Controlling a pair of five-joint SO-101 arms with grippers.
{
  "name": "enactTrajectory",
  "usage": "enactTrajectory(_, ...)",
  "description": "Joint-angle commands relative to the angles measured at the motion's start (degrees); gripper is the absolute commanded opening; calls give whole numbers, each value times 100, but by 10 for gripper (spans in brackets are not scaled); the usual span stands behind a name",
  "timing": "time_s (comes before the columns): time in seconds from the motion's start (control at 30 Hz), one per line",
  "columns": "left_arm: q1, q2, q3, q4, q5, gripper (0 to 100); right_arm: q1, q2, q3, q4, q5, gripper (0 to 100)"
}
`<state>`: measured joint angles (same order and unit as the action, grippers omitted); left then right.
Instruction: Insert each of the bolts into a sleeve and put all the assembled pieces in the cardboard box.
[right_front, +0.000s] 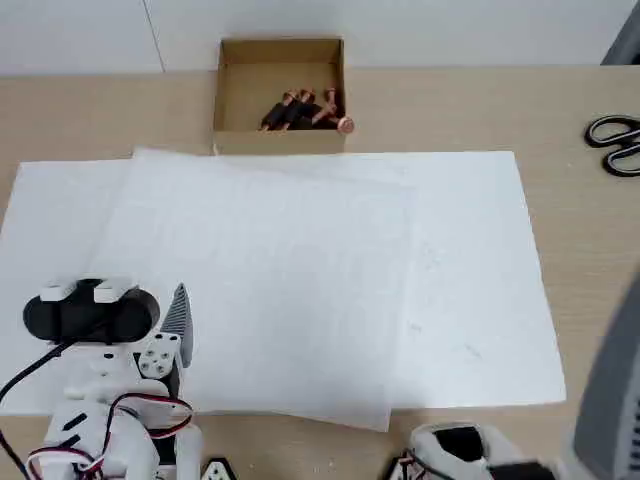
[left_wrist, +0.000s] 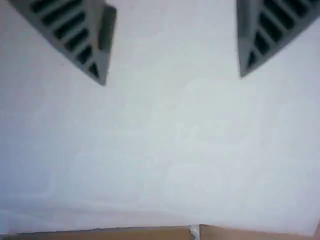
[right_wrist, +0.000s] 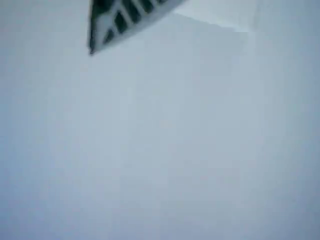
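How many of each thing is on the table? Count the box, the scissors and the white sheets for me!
Box: 1
Scissors: 1
White sheets: 2, overlapping
Total: 4
The bolt pieces in the box are too bunched to count.

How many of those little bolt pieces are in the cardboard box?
4, roughly: the bolt pieces lie bunched side by side in the cardboard box, toward its right wall. They overlap, so the count is uncertain and one may be hidden.
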<state>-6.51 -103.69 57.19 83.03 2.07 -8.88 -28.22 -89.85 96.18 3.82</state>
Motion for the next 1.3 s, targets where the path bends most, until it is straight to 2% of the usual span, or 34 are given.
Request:
enactTrajectory(0.0,0,-62,-119,26,-26,160,796,-673,1266,40,70,223)
enactTrajectory(0.27,-9,-62,-119,26,-26,160,831,-2527,5697,4,70,223)
enactTrajectory(0.47,-9,-62,-119,62,-26,160,840,-3336,8941,-286,70,223)
enactTrajectory(0.73,-9,-62,-110,185,-35,160,840,-3846,13011,-2185,53,223)
enactTrajectory(1.0,-9,-62,-110,123,-53,161,831,-4971,15358,-3398,26,223)
enactTrajectory(1.27,-9,-62,136,-510,-62,161,831,-6932,17231,-4321,35,223)
